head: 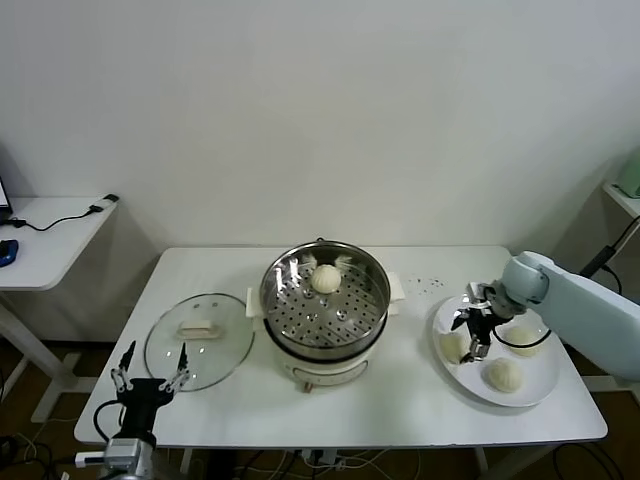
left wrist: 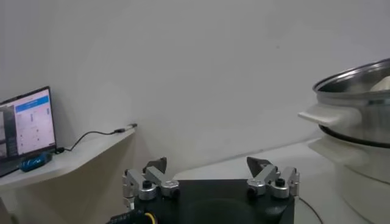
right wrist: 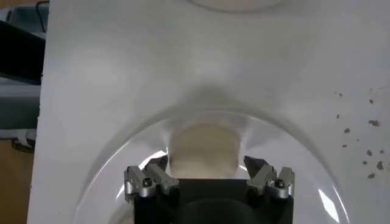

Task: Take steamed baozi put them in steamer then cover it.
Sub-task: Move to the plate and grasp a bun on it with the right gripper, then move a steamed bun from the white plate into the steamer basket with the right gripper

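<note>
The right gripper (right wrist: 207, 165), jaws apart, straddles a round cream-white dough bun (right wrist: 203, 148) on the flat white plate (head: 545, 390) near the desk's right edge.

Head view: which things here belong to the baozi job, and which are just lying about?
Job:
- steamer, one baozi inside
- three baozi on the plate, the plate itself
- cover, lying on the table left of the steamer
- right gripper, open around a plate baozi
- left gripper, open, idle by the cover

Lying about:
- side desk with cable
- laptop
- crumbs
</note>
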You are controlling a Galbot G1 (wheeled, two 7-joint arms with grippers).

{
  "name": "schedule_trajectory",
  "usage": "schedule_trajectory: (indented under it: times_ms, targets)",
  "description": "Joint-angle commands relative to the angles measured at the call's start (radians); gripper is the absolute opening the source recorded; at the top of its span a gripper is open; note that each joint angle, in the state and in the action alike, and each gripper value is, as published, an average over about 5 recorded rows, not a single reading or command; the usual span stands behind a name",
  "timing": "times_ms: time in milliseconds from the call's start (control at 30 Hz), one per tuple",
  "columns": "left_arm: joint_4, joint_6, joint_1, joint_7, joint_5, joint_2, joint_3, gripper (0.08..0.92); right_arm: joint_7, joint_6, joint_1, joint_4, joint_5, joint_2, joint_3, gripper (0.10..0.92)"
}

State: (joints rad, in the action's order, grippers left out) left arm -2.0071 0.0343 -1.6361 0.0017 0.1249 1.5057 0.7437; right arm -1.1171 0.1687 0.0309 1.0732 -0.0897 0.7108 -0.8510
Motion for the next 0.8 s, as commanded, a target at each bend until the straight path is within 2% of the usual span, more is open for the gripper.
schedule_trajectory:
  times_ms: [33, 233, 500, 667, 800]
  targets:
    - [0.001, 0.0, 0.002, -0.001, 0.0, -0.001, 0.0, 0.823, -0.004, 0.001, 0.033, -0.012, 0.015, 0.009, 0.03, 0.78]
    - [0.001, 0.0, 0.001, -0.001, 0.001, -0.001, -0.002, 0.823, -0.006, -0.002, 0.022, -0.007, 0.0, 0.001, 0.029, 0.722]
    - [-0.003, 0.0, -0.001, -0.001, 0.0, -0.001, -0.005, 0.823, -0.005, 0.007, -0.099, 0.022, -0.069, -0.032, -0.045, 0.688]
    - [-0.006, 0.0, -0.003, 0.0, -0.002, -0.002, -0.009, 0.823, -0.009, 0.019, -0.387, 0.028, -0.223, -0.038, -0.232, 0.687]
    - [-0.006, 0.003, -0.006, 0.0, -0.002, -0.002, -0.016, 0.823, -0.017, 0.027, -0.658, 0.004, -0.377, 0.027, -0.439, 0.687]
